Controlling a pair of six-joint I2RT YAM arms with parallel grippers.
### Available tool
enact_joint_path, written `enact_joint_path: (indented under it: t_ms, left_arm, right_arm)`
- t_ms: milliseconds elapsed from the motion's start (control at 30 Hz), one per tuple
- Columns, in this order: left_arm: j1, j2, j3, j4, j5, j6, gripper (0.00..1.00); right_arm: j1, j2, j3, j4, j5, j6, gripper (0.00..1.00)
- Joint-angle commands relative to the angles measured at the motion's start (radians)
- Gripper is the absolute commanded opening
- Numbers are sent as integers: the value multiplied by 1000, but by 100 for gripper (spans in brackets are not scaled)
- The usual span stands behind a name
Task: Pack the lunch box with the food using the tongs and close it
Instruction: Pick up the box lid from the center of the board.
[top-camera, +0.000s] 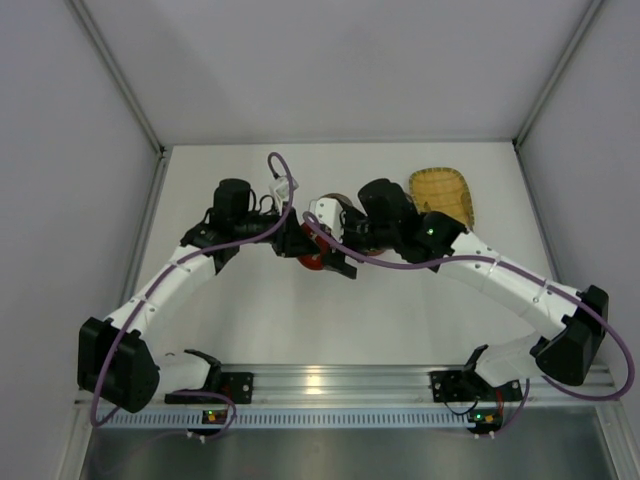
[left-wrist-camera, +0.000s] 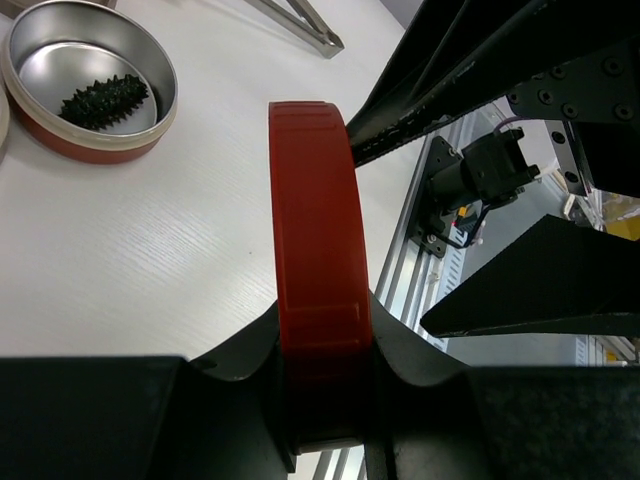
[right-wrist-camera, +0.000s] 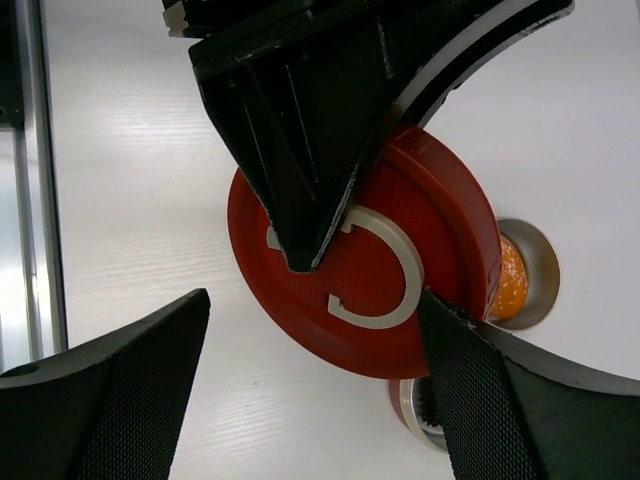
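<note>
My left gripper (left-wrist-camera: 325, 370) is shut on the red round lunch box lid (left-wrist-camera: 315, 250), held on edge above the table. In the right wrist view the lid (right-wrist-camera: 400, 330) shows a white C-shaped ring. My right gripper (right-wrist-camera: 320, 390) stands open around the lid's lower part, its right finger (right-wrist-camera: 520, 400) at the lid's rim. The black spiky food (left-wrist-camera: 103, 100) lies in an open round tin (left-wrist-camera: 150, 135). The orange food (right-wrist-camera: 508, 278) sits in a second tin (right-wrist-camera: 545, 270), half hidden behind the lid. A silvery V-shaped tip, likely the tongs (left-wrist-camera: 310, 30), lies on the table's right side.
The yellow woven tray (top-camera: 442, 195) lies at the back right, just behind the right arm. Both grippers meet over the table's middle around the lid (top-camera: 312, 262). An aluminium rail (top-camera: 340, 385) runs along the near edge.
</note>
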Motion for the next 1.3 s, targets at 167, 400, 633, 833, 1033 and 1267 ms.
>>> enact_joint_path:
  t_ms: [167,400,633,833,1033,1267]
  left_arm:
    - [-15,-23,45,5,87,43,0]
    - [-13,-23,42,4,86,49,0]
    - [-10,-15,45,21,83,28,0]
    - [19,-20,33,73,92,-32,0]
    - [42,-35,1,185,99,-116,0]
    - [44,-47,-34,278,115,-179,0]
  right_arm:
    - [-15,15,31,-16,-339,7,59]
    - [-61,-10,10,-38,-502,19,37]
    - [-69,-10,-5,-25,-438,30,25]
    - [-68,-8,-24,-38,-384,35,20]
    - [-68,-5,-41,-45,-339,47,4]
    - [-68,2,-35,-55,-315,70,0]
